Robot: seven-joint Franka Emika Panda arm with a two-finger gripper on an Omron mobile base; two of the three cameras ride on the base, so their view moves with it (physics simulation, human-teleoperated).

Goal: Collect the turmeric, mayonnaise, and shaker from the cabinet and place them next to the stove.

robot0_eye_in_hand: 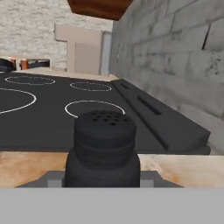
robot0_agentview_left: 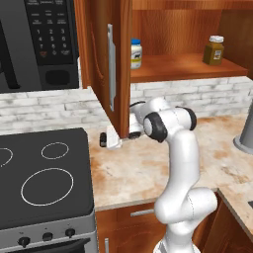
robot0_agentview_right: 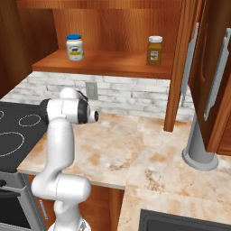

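The arm reaches low over the marbled counter (robot0_agentview_left: 148,168) toward the stove (robot0_agentview_left: 44,173), its hand level with the counter's surface. The gripper (robot0_agentview_left: 105,140) sits just beside the stove's right edge, partly tucked under the open cabinet door (robot0_agentview_left: 106,64).

In the hand view the shaker (robot0_eye_in_hand: 103,151) fills the lower centre — black, ribbed, with a perforated top — upright between the finger tips, which press against its base on either side. The fingers are pinching the shaker. Whether its bottom touches the counter, I cannot tell. Past it lies the stove's black glass with white burner rings, and the grey brick wall (robot0_eye_in_hand: 175,57) runs along the right.

The other two items remain on the shelf of the cabinet (robot0_agentview_right: 103,63), above the counter and to the right of the stove. The mayonnaise (robot0_agentview_right: 75,47), white with a blue lid, stands at the shelf end nearer the stove. The turmeric (robot0_agentview_right: 154,51), mustard-brown with a pale lid, stands at the far end — well apart from the mayonnaise. Both are upright.

A black microwave (robot0_agentview_left: 37,42) hangs above the stove. A grey cylindrical post (robot0_agentview_right: 198,144) stands on the counter far to the stove's right.
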